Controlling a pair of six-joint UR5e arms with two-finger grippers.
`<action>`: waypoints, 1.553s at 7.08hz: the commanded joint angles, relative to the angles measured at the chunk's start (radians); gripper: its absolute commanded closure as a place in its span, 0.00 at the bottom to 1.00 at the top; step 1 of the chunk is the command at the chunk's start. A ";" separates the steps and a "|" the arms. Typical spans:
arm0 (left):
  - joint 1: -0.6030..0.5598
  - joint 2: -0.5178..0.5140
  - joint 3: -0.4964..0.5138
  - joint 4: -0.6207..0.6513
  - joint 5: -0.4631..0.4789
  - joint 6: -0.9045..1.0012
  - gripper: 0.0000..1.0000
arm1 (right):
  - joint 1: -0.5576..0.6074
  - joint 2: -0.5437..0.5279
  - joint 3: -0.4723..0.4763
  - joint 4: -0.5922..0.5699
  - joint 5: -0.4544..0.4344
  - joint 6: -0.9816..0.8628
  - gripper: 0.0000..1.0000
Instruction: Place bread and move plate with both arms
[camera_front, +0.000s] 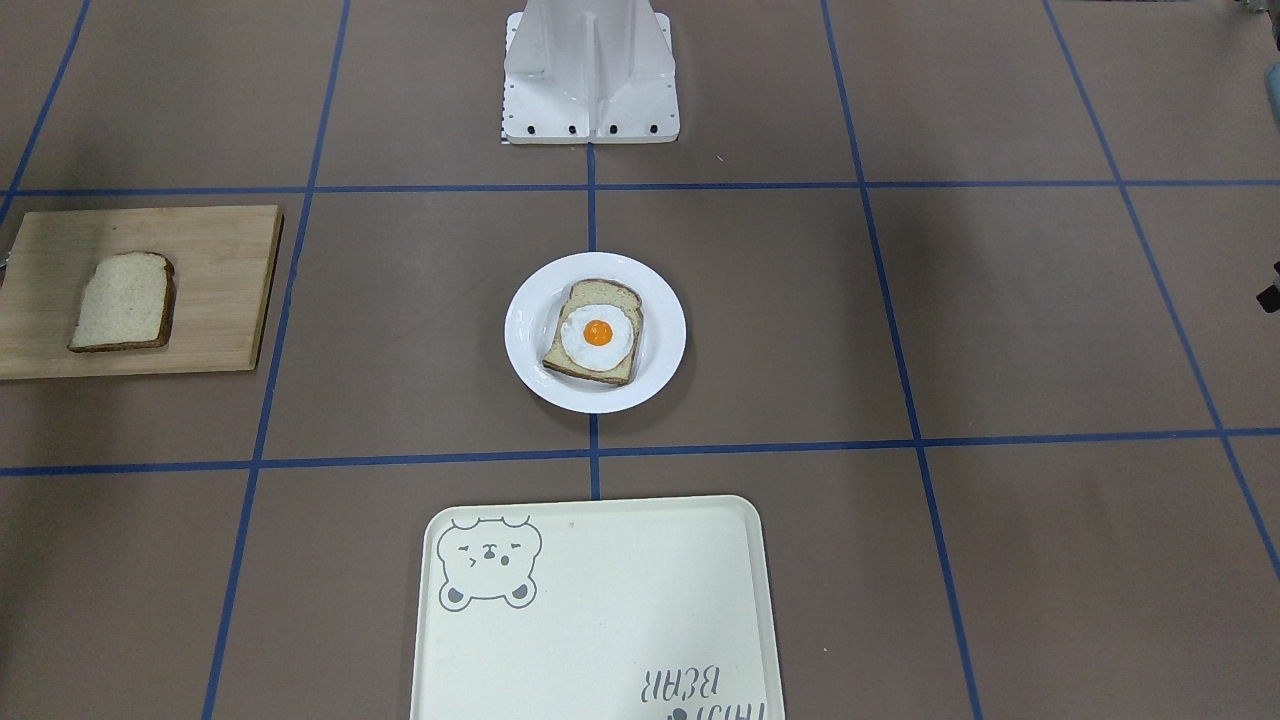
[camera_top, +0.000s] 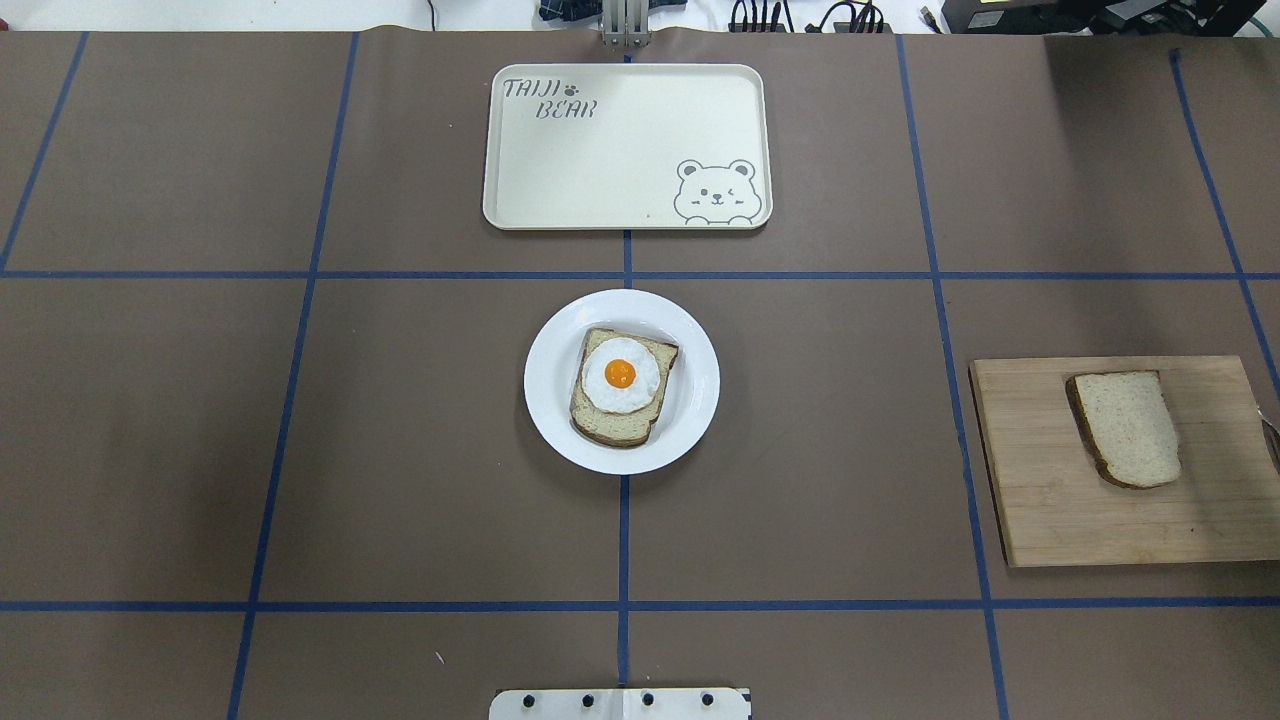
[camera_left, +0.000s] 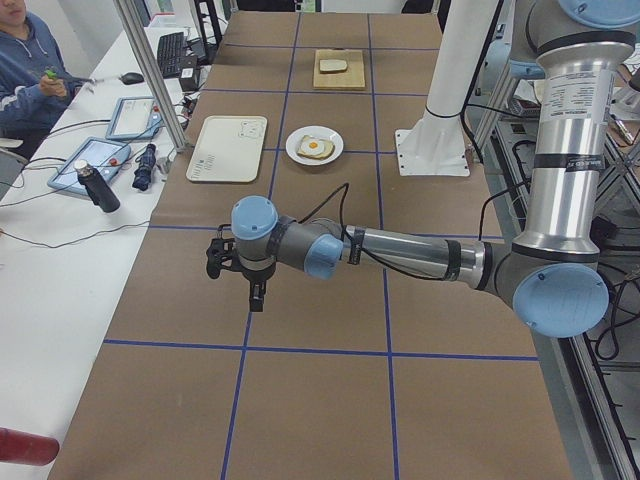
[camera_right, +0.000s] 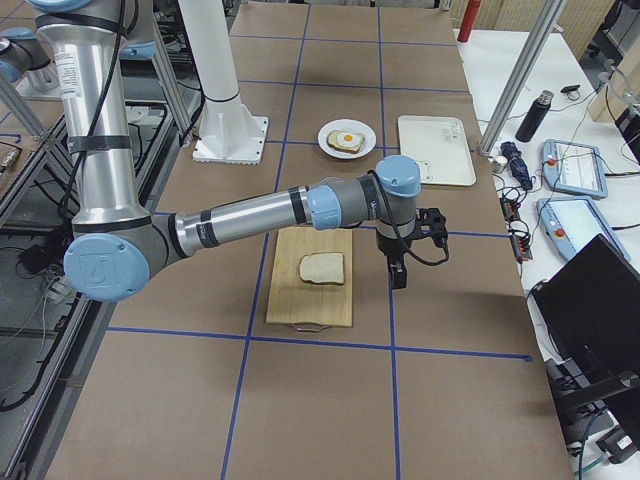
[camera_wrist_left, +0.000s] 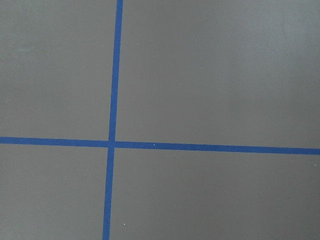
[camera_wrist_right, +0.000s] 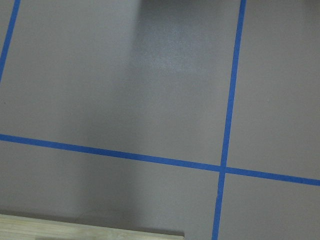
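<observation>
The plain bread (camera_top: 1128, 428) lies on a wooden cutting board (camera_top: 1060, 510) at the robot's right; it also shows in the front view (camera_front: 125, 302) and the right side view (camera_right: 322, 267). The white plate (camera_top: 545, 380) sits at the table's middle (camera_front: 525, 335) and carries a bread slice topped with a fried egg (camera_top: 620, 385). My left gripper (camera_left: 256, 298) hangs over bare table far to the left of the plate. My right gripper (camera_right: 399, 278) hangs just past the board's far side, beside the bread. Both show only in side views; I cannot tell whether they are open or shut.
A cream bear tray (camera_top: 625, 150) lies beyond the plate on the operators' side. The white stand (camera_front: 590, 70) is at the robot's base. Bottles and tablets (camera_left: 100, 170) lie on the side table, where a person sits. Both wrist views show only brown table with blue tape lines, save for the cutting board's edge in the right one.
</observation>
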 joint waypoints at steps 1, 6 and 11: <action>0.000 -0.007 -0.010 -0.001 0.002 0.000 0.02 | -0.009 -0.002 -0.031 0.002 0.000 -0.002 0.00; 0.006 -0.001 -0.017 -0.039 -0.012 -0.013 0.02 | -0.056 0.004 -0.034 0.004 -0.003 0.009 0.00; 0.012 0.021 -0.020 -0.054 -0.009 -0.015 0.02 | -0.143 0.004 0.002 0.006 0.109 0.011 0.00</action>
